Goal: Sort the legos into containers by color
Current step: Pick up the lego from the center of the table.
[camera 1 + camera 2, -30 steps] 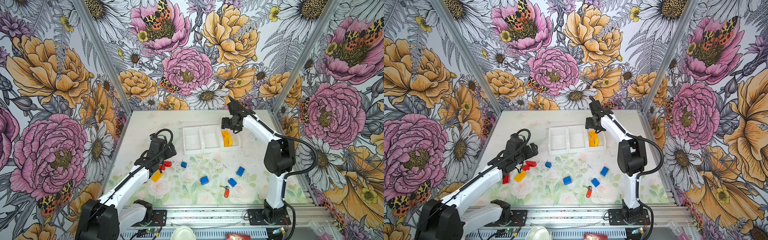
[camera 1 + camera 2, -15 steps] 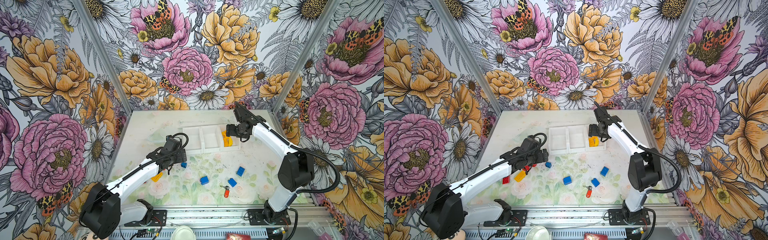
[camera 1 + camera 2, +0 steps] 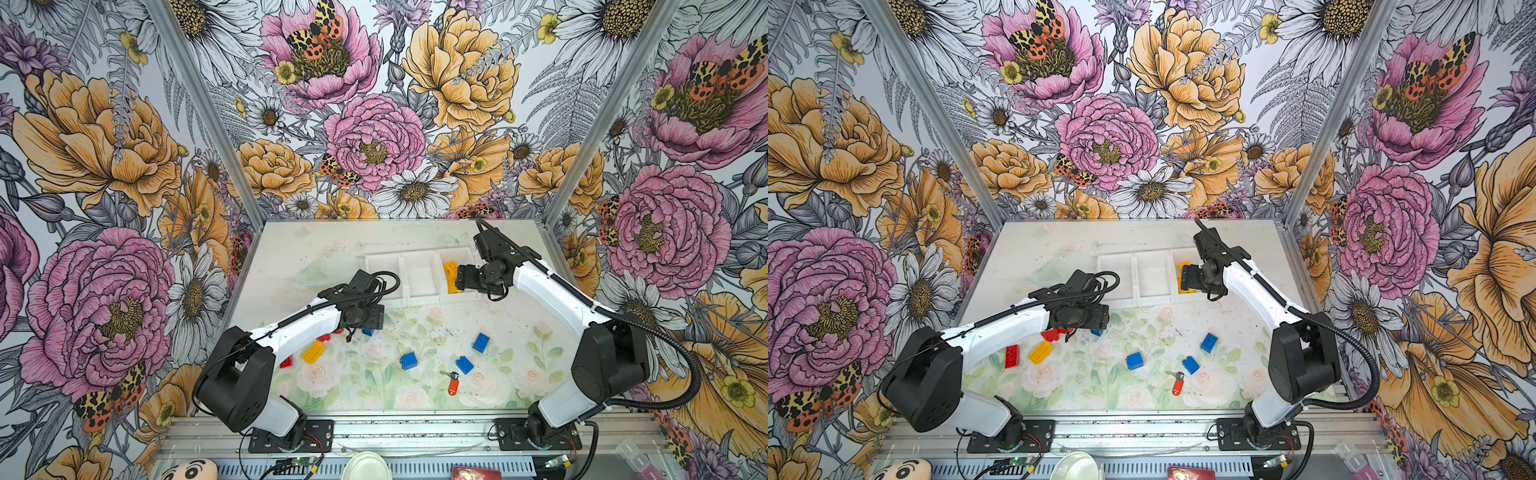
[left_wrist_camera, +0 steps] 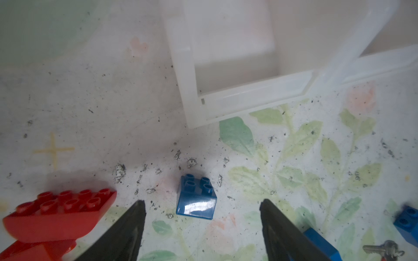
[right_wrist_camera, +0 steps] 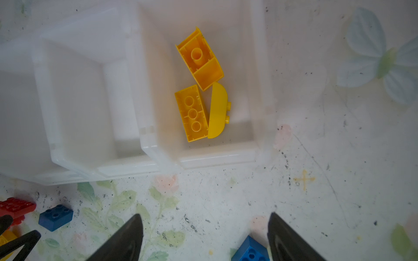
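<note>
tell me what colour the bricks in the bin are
Yellow bricks; clearest in right wrist view.

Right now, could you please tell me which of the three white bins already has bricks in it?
The end bin nearest the right gripper: it holds three yellow bricks, while the middle bin and the far-end bin show none.
</note>
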Tool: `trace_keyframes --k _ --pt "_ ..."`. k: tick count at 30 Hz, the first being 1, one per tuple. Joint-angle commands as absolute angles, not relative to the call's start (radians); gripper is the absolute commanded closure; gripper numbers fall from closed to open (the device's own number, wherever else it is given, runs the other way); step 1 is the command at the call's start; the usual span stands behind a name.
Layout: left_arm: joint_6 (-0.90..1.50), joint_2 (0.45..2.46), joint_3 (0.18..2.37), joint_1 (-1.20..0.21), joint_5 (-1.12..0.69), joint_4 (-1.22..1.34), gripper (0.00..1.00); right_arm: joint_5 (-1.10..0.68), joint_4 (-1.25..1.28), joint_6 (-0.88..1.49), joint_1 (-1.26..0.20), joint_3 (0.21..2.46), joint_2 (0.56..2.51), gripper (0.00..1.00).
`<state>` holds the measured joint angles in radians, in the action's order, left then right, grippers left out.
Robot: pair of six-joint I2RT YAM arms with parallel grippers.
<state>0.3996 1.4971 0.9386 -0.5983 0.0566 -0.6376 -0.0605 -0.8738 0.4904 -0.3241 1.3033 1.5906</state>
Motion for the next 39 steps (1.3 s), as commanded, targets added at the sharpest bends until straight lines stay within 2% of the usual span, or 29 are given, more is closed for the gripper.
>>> trace_keyframes --k 1,18,39 --pt "0.36 1.522 0.971 -0.611 0.026 -0.653 0.21 -0.075 -0.868 0.515 -0.324 1.282 1.542 0.13" --pt "0.356 1.624 0.99 -0.617 0.037 -0.653 0.32 -0.083 -0.868 0.526 -0.302 1.241 1.508 0.12" --pt "0.372 1.649 0.977 -0.621 0.063 -0.653 0.61 -0.09 -0.868 0.539 -0.285 1.216 1.482 0.12"
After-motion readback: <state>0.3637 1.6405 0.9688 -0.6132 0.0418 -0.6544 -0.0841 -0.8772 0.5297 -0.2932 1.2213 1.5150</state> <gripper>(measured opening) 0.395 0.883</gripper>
